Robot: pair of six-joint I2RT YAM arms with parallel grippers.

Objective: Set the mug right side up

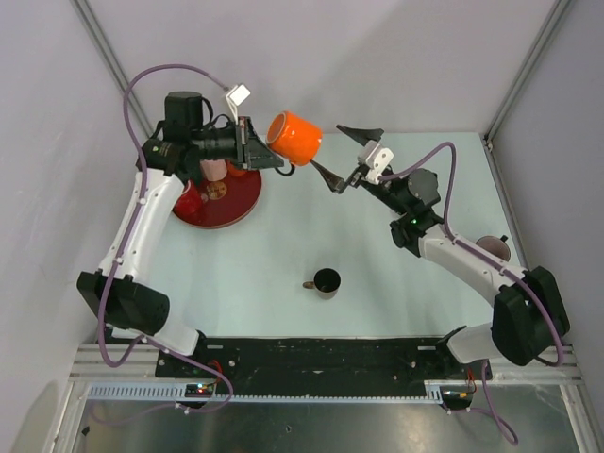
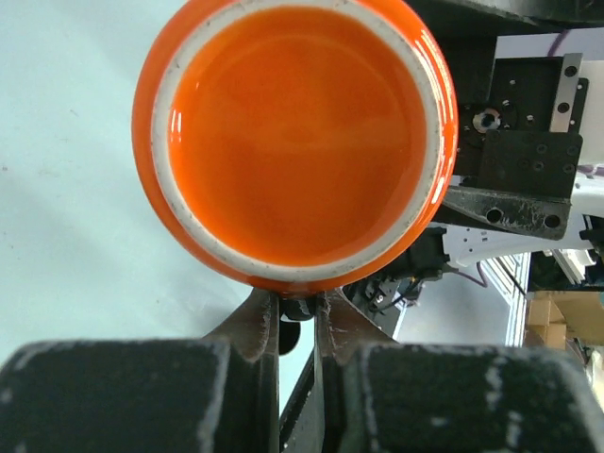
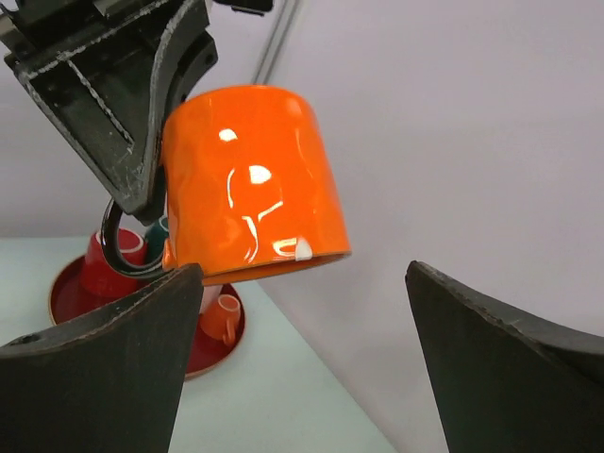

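The orange mug point(image 1: 294, 138) hangs in the air above the back of the table, tilted. My left gripper point(image 1: 260, 151) is shut on its handle. In the left wrist view the mug's base point(image 2: 297, 142) with its pale unglazed ring faces the camera, and my gripper point(image 2: 297, 316) pinches the handle just below it. In the right wrist view the mug point(image 3: 250, 184) shows its side, mouth pointing down and slightly toward the camera. My right gripper point(image 1: 344, 156) is wide open just right of the mug, not touching it; it is empty in its own view point(image 3: 302, 368).
A red plate point(image 1: 219, 198) with several small cups lies at the back left under the left arm; it also shows in the right wrist view point(image 3: 66, 293). A dark cup point(image 1: 327, 280) stands upright mid-table. Another cup point(image 1: 491, 247) sits at the right beside the right arm.
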